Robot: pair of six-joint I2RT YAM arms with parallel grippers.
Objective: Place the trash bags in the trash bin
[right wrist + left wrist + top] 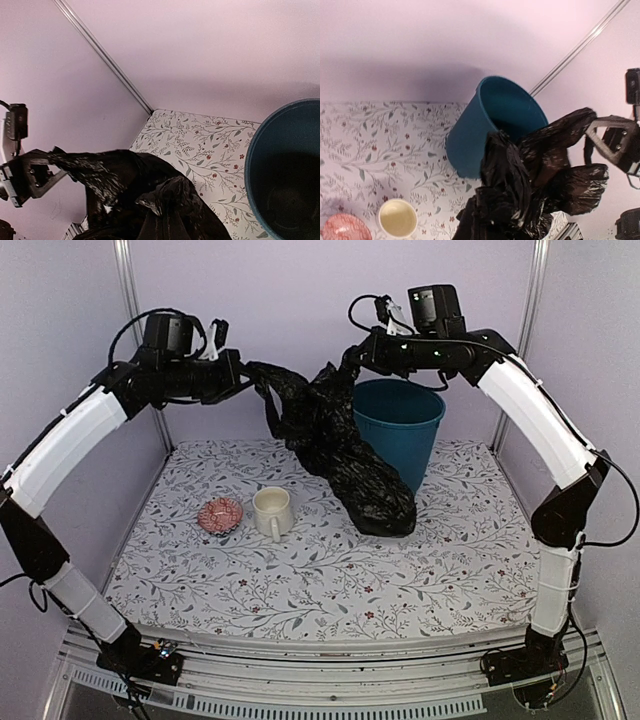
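The left fingers (241,376) and the right fingers (358,353) are both pinched shut on the bag (345,465). Each grips a bunched bit of its upper edge, and they hold it high between them. From there the black film sags in a crumpled swag. Its lower end hangs above the counter (400,585), just in front of the bin (402,420) on its left side; I can't tell whether it touches the bin. The bin stands upright at the back, and what I can see of its inside looks bare.

The bag looks thin, glossy and next to weightless, with no stiffness at all, so it will drape and trail wherever the fingers go rather than follow as one piece. The slick film could slide out of a shallow pinch, and I'd guess it could snag on the bin's rim. The gathered folds near the top look like the safest hold, since several layers are bunched there. The loose tail needs lifting clear of the rim, and it hangs not far from the mug (272,512).
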